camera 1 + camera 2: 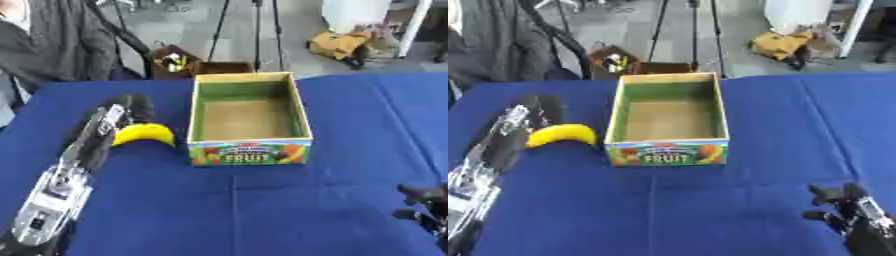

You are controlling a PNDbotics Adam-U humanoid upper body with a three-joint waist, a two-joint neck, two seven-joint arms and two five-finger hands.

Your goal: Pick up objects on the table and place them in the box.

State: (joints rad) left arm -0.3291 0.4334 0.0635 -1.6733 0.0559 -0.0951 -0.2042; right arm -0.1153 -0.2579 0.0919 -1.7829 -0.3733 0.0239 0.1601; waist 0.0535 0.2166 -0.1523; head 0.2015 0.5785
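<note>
Blue cloth [262, 210] covered the whole table, and on it stood an open cardboard box [249, 150] with green inner walls and a plain brown floor. Across its front panel, on a printed strip of coloured fruit pictures, the word "FRUIT" stood out in pale capitals; a smaller line of writing above it was too blurred for me to read. Nothing lay inside the box. A yellow banana [562, 134], curved like an arch with both tips down toward the cloth, lay just to the left of the box, close to its front left corner but outside it. Its skin looked smooth and evenly yellow, with no marks that I could make out. The robot's left arm came in from the lower left corner, silver near the bottom and black further up, and the left hand [131, 107] sat right at the far side of the banana, touching or nearly touching it; whether its fingers were curled round the fruit or merely lying against it I could not tell. The right hand [846, 202] showed at the lower right corner, well apart from the box, its dark fingers relaxed and spread, holding nothing.
</note>
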